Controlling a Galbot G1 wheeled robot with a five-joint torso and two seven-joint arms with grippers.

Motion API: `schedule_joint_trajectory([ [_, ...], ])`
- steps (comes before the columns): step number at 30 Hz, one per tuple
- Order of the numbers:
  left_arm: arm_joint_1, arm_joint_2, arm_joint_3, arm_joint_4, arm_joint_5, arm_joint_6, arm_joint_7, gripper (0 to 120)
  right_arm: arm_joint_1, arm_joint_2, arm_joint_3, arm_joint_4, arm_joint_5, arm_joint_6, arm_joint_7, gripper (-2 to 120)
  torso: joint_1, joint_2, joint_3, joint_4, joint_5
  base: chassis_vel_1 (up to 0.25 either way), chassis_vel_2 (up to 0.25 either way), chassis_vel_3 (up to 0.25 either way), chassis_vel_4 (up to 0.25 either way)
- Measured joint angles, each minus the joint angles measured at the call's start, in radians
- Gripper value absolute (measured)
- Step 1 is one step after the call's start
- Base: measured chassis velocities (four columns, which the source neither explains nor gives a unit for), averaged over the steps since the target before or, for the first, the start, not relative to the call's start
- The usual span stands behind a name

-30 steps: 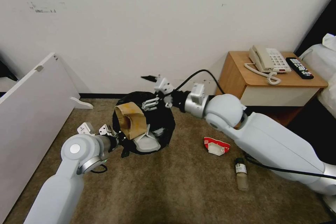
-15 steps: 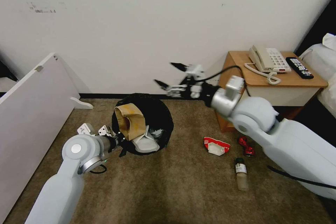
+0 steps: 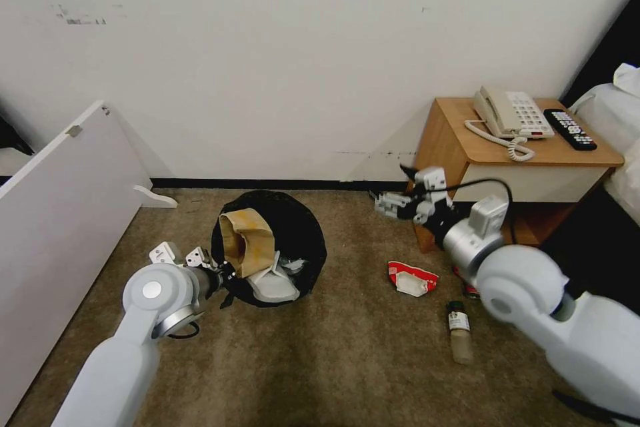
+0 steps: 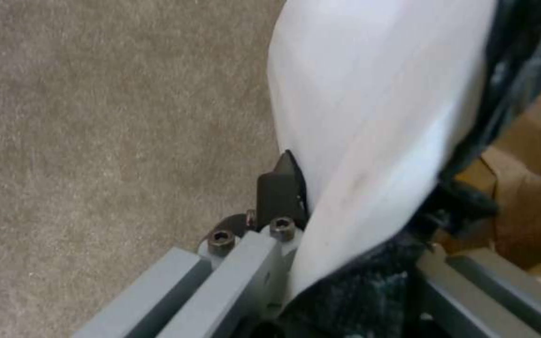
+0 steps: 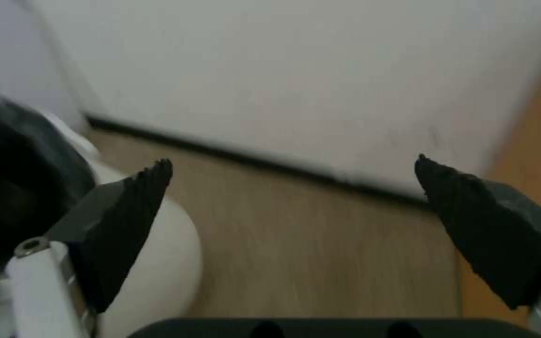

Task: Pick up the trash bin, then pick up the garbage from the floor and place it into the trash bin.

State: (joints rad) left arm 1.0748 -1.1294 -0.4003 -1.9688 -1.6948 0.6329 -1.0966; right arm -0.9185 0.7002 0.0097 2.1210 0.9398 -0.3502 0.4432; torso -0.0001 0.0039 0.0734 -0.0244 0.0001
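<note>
crinkled plastic-lined trash bin [image 3: 303, 240], rough carpet [image 3: 320, 360]

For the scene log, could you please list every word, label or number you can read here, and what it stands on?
No text can be read.
Bottle: label too small.
Red-white packet: print too blurred.
Phone: keys illegible.
Remote: buttons illegible.
Brown bag in the bin: no print visible.

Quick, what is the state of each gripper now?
Left gripper: shut on the trash bin rim.
Right gripper: open, holding nothing.
</note>
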Motion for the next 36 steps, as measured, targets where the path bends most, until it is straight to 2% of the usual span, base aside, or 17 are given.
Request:
schedule_joint_trajectory([
  [2,0.010,0.003,0.005,-0.006,0.000,0.000,0.000,0,-0.032,0.034,-0.014,-0.029,0.016,-0.043,0.078,100,0.000,0.000,0.000,0.0000,-0.0001,0.000,0.000,0.000,0.000],
  [15,0.030,0.015,0.006,-0.014,-0.005,0.001,0.009,0,-0.081,0.116,-0.057,-0.145,0.008,-0.105,0.203,100,0.000,0.000,0.000,0.0001,-0.0001,0.000,0.000,0.000,0.000],
  [18,0.029,0.015,0.006,-0.009,-0.004,0.002,0.015,0,-0.081,0.122,-0.065,-0.162,0.038,-0.129,0.249,100,0.000,0.000,0.000,0.0000,-0.0001,0.000,0.000,0.000,0.000],
  [19,0.028,0.015,0.005,-0.004,-0.004,0.005,0.020,0,-0.076,0.129,-0.067,-0.170,0.088,-0.153,0.300,100,0.000,0.000,0.000,0.0000,-0.0001,0.000,0.000,0.000,0.000],
  [22,0.028,0.015,0.005,0.002,-0.001,0.007,0.026,0,-0.073,0.131,-0.067,-0.184,0.112,-0.168,0.327,100,0.000,0.000,0.000,0.0001,-0.0002,0.000,0.000,0.000,0.000],
  [29,0.018,0.017,0.000,0.027,0.010,0.017,0.055,0,-0.054,0.134,-0.086,-0.253,0.065,-0.198,0.302,100,0.000,0.000,0.000,0.0001,0.0000,0.000,0.000,0.000,0.000],
  [31,0.015,0.014,-0.004,0.046,0.026,0.020,0.076,0,-0.056,0.111,-0.097,-0.294,-0.045,-0.215,0.232,100,0.000,0.000,0.000,0.0002,0.0000,0.000,0.000,0.000,0.000],
  [32,0.015,0.014,-0.004,0.046,0.026,0.020,0.076,0,-0.056,0.111,-0.097,-0.294,-0.045,-0.215,0.232,100,0.000,0.000,0.000,0.0002,0.0000,0.000,0.000,0.000,0.000],
  [34,0.016,0.012,-0.005,0.058,0.038,0.022,0.089,0,-0.070,0.083,-0.098,-0.325,-0.191,-0.221,0.162,100,0.000,0.000,0.000,-0.0001,-0.0001,0.000,0.000,0.000,0.000],
  [35,0.016,0.012,-0.005,0.058,0.038,0.022,0.089,0,-0.070,0.083,-0.098,-0.325,-0.191,-0.221,0.162,100,0.000,0.000,0.000,-0.0001,-0.0001,0.000,0.000,0.000,0.000],
  [36,0.016,0.010,-0.005,0.060,0.038,0.024,0.095,0,-0.079,0.065,-0.096,-0.336,-0.255,-0.225,0.127,100,0.000,0.000,0.000,-0.0001,0.0001,0.000,0.000,0.000,0.000],
])
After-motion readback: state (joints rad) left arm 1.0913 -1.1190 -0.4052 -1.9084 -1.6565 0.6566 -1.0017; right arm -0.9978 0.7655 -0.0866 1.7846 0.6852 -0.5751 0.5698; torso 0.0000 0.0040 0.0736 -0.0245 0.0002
